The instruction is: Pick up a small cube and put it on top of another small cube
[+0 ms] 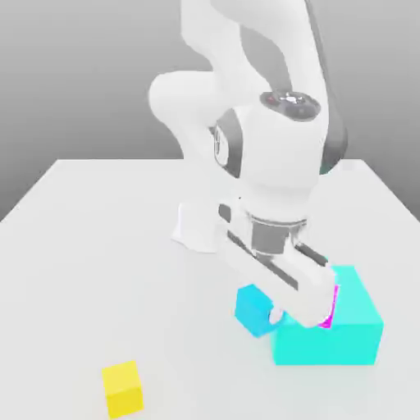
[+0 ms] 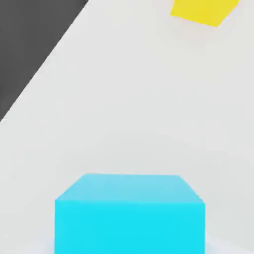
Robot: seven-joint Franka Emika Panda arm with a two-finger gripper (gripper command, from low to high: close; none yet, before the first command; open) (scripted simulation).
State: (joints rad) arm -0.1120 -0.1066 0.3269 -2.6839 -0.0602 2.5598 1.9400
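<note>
The small sky-blue cube (image 1: 254, 310) is held in my gripper, up off the white table. My gripper (image 1: 283, 310) hangs low and covers part of the cube. In the hand view the sky-blue cube (image 2: 130, 213) sits close and centred under the hand. A yellow cube (image 1: 123, 388) of the same size lies apart, toward the exterior view's lower left, and the hand view catches this yellow cube (image 2: 203, 11) farther off. A sliver of magenta (image 1: 329, 316) peeks out from behind the hand, against the turquoise block.
The arm's white base (image 1: 197, 225) stands behind the cubes. The table's edge (image 2: 44, 64) runs diagonally in the hand view, with dark floor beyond it. Open table (image 1: 98, 271) stretches across the exterior view's left.
</note>
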